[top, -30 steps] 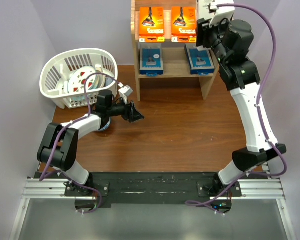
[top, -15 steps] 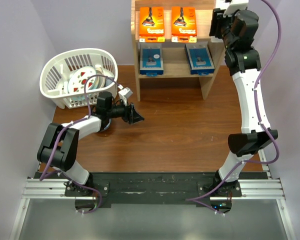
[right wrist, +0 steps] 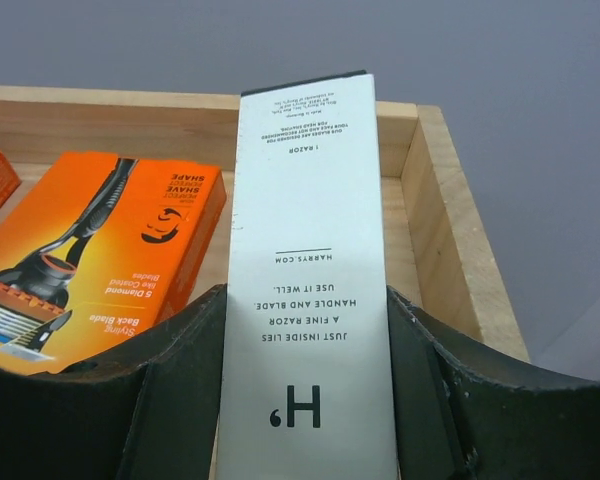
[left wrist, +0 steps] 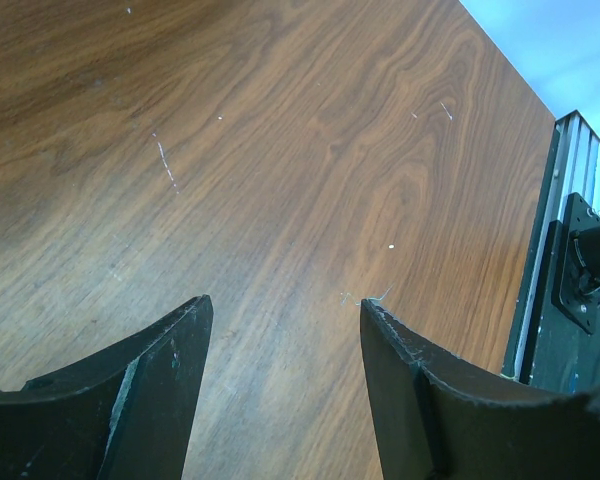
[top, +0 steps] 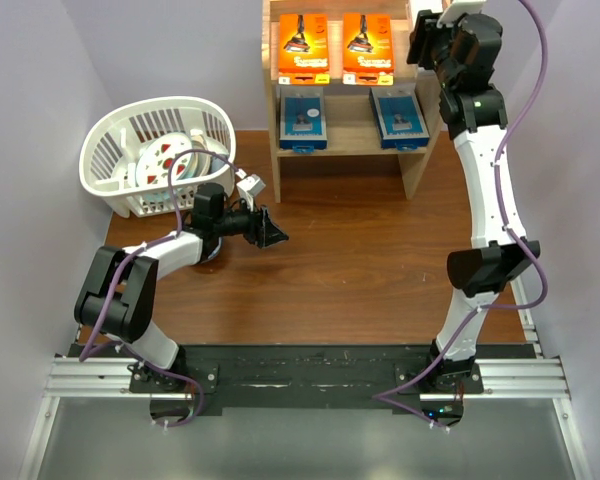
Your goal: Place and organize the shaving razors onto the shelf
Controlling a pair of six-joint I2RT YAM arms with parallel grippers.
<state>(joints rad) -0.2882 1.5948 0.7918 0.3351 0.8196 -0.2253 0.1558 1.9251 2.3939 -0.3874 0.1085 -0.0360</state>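
Note:
The pine two-tier shelf (top: pixel 417 165) stands at the back of the table. Two orange razor packs (top: pixel 303 47) (top: pixel 367 47) lie on its top tier and two blue packs (top: pixel 302 118) (top: pixel 398 117) on the lower tier. My right gripper (right wrist: pixel 305 295) is shut on a white Harry's razor box (right wrist: pixel 305 200). It holds the box over the right end of the top tier (right wrist: pixel 445 230), beside an orange pack (right wrist: pixel 100 240). In the top view the right gripper (top: pixel 427 38) is at the shelf's top right corner. My left gripper (top: pixel 273 234) is open and empty low over the bare table (left wrist: pixel 285 303).
A white slotted basket (top: pixel 110 150) with round red-and-white plates (top: pixel 170 160) stands at the left, behind the left arm. The right arm stretches from its base up along the table's right side. The shelf's raised side wall is just right of the held box.
My right arm has stretched further back and moved its gripper a little right, carrying the white box over the top tier's right end. The left arm has not moved.

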